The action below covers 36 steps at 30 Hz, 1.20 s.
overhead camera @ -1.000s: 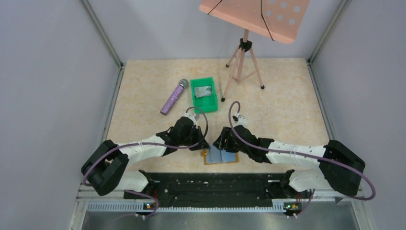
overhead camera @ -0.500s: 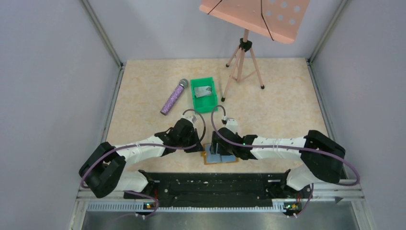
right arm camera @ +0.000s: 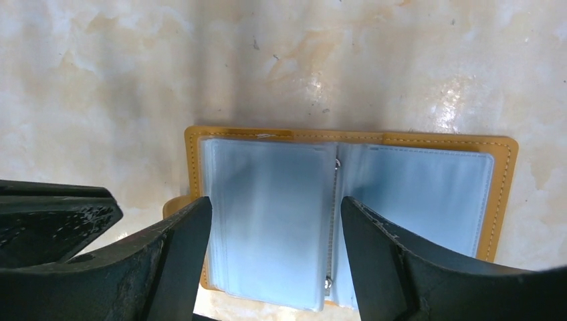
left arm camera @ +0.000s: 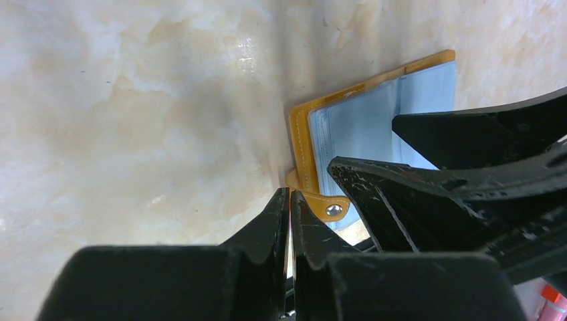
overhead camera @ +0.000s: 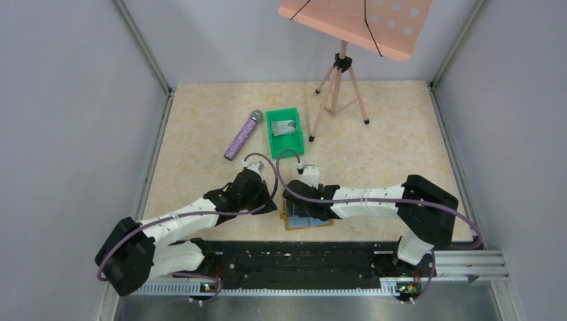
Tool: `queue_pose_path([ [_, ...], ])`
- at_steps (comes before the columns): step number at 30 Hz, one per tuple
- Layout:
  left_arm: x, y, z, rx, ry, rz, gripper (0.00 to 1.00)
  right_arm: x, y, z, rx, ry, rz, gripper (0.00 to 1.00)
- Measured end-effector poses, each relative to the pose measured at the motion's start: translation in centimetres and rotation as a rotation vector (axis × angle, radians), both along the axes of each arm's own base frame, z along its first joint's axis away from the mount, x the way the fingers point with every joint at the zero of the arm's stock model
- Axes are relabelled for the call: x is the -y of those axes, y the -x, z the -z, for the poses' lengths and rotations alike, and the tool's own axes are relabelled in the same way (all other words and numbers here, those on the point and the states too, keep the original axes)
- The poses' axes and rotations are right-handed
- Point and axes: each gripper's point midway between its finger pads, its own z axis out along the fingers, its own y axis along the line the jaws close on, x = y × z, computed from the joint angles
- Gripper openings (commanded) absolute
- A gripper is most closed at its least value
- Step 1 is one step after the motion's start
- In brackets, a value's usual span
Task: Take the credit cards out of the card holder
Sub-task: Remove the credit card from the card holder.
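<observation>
The tan card holder [overhead camera: 322, 221] lies open and flat near the table's front edge, its pale blue pockets [right arm camera: 414, 184] facing up. My right gripper [right arm camera: 275, 202] is open just above it, its fingers either side of the left stack of pockets. My left gripper [left arm camera: 289, 195] is shut with nothing between its tips, which sit beside the clasp tab [left arm camera: 329, 207] at the holder's left edge. No credit cards show in the pockets. One silvery-grey card [overhead camera: 286, 127] lies in the green bin [overhead camera: 275, 142].
A purple microphone [overhead camera: 242, 136] lies left of the bin. A pink music stand's tripod [overhead camera: 341, 93] stands at the back right. The black arm-base rail [overhead camera: 301, 257] runs just in front of the holder.
My right arm has come down closer to the card holder, and its jaws have spread wider. My left arm has drawn back a little toward the left.
</observation>
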Motion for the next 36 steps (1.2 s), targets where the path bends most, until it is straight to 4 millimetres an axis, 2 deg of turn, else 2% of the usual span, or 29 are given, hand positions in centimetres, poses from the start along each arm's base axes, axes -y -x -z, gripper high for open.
queue_pose_path([
  [5, -0.8, -0.2, -0.8, 0.038, 0.005, -0.031, 0.08, -0.3, -0.2, 0.2, 0.008, 0.033, 0.002, 0.68],
  [13, -1.6, -0.1, -0.9, 0.043, -0.002, -0.058, 0.08, 0.0, -0.4, 0.4, 0.019, 0.070, 0.011, 0.61],
  [26, -1.6, 0.0, -1.0, 0.041, 0.008, -0.062, 0.08, -0.5, -0.6, 0.5, 0.027, 0.103, 0.010, 0.67],
  [36, -1.6, 0.1, -0.9, 0.038, 0.005, -0.062, 0.08, -0.2, -0.7, 0.6, 0.046, 0.143, 0.016, 0.55],
])
